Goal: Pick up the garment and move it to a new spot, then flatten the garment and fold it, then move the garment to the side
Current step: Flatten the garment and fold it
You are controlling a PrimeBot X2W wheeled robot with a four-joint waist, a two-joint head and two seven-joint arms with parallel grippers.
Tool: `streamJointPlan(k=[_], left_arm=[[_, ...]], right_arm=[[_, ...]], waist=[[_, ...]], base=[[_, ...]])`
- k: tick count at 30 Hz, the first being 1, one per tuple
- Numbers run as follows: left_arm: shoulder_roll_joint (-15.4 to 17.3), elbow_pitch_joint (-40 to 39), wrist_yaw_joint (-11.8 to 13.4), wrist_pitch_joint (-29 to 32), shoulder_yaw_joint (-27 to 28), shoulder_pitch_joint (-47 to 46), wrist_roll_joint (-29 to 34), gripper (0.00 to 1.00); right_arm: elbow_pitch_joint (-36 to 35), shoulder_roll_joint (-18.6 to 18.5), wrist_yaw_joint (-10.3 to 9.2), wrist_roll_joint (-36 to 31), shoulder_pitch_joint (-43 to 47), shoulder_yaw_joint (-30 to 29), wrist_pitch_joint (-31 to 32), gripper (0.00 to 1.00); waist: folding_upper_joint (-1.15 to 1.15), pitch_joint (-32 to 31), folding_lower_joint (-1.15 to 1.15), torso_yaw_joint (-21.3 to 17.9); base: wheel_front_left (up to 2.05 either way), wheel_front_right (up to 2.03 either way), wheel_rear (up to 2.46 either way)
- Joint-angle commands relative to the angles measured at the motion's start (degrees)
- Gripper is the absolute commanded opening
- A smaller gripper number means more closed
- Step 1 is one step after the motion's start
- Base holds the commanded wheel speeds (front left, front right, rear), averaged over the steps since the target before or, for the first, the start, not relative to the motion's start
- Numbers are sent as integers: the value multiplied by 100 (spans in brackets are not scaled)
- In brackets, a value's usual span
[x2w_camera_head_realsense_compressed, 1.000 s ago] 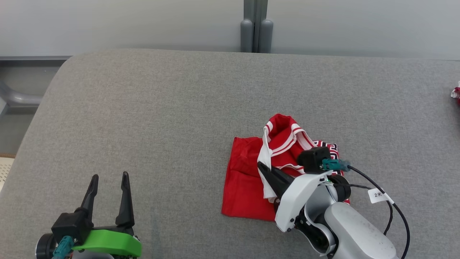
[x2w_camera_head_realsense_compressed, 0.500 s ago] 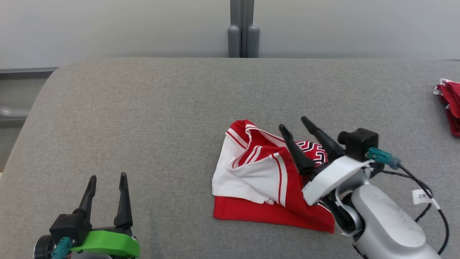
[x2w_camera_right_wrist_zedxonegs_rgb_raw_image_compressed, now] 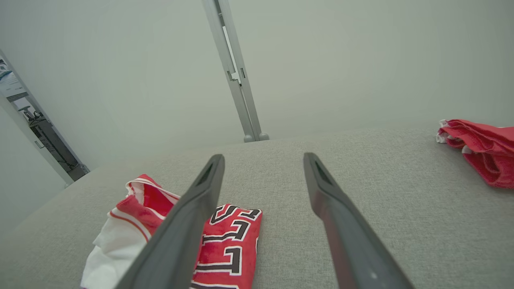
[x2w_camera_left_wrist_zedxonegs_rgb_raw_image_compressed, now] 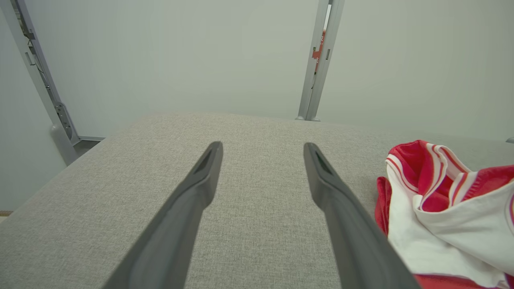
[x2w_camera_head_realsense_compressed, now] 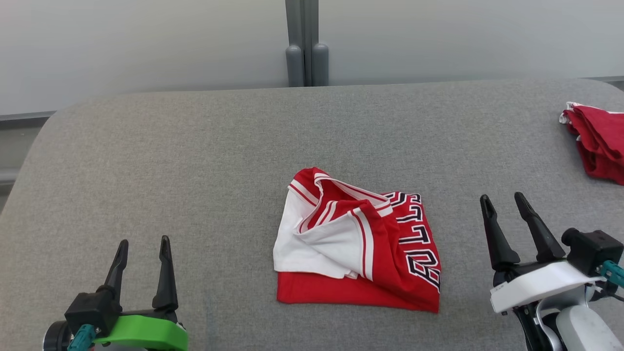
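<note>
Lying near the middle of the grey fabric-covered tabletop (x2w_camera_head_realsense_compressed: 195, 170), the garment (x2w_camera_head_realsense_compressed: 358, 258) is seen as a red jersey doubled over on itself. A white inner panel is turned up on its left half, and black-and-white lettering runs down its right half. It is touched by neither gripper. The left gripper (x2w_camera_head_realsense_compressed: 144, 241) is held low at the near left, well apart from the cloth, its fingers spread with nothing between them. The right gripper (x2w_camera_head_realsense_compressed: 501, 197) is held at the near right, close to the garment's right edge but clear of it, fingers likewise spread and empty. A second red bundle (x2w_camera_head_realsense_compressed: 597, 141) is seen at the far right of the tabletop.

The folding step is judged to be in hand: one fold is laid, but loosely, with the collar end standing up. A smoothing pass or a further fold is probably called for, with an edge pinched cleanly and carried across, before the garment is moved aside.
</note>
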Motion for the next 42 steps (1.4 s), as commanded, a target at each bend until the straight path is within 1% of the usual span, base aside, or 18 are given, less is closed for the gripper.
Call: streamJointPlan(k=[1, 5, 8, 17, 22, 29, 38, 42], left_arm=[[6, -11, 4, -14, 26, 74, 21, 100], [6, -15, -3, -14, 42, 87, 37, 100], [6, -2, -9, -14, 32, 64, 55, 100], [6, 8, -19, -14, 36, 44, 77, 100], [6, 29, -22, -13, 36, 16, 83, 100], [6, 47, -29, -14, -25, -70, 94, 100], [6, 72, -34, -13, -131, -161, 25, 100], [6, 84, -20, -14, -176, -198, -12, 100]], right_arm=[[-89, 60, -2, -68, 147, -105, -39, 100], [-259, 189, -2, -173, 390, -226, 2, 100], [-342, 218, -2, -226, 403, -144, 76, 100], [-271, 135, -2, -328, 185, 189, 221, 100], [-72, -10, -2, -395, -75, 652, 322, 100], [547, -278, -2, -295, -803, 1500, 467, 100], [1562, -633, -3, 49, -1679, 2464, 472, 100], [1841, -739, -3, 290, -1955, 2943, 472, 100]], waist=[[0, -10, 0, -9], [0, -23, 0, -25], [0, -26, 0, -20], [0, -55, 0, 114], [0, -43, 0, 221], [0, 20, 0, 434], [0, 183, 0, 798], [0, 245, 0, 931]], base=[[0, 0, 0], [0, 0, 0], [0, 0, 0], [0, 0, 0], [0, 0, 0], [0, 0, 0], [0, 0, 0], [0, 0, 0]])
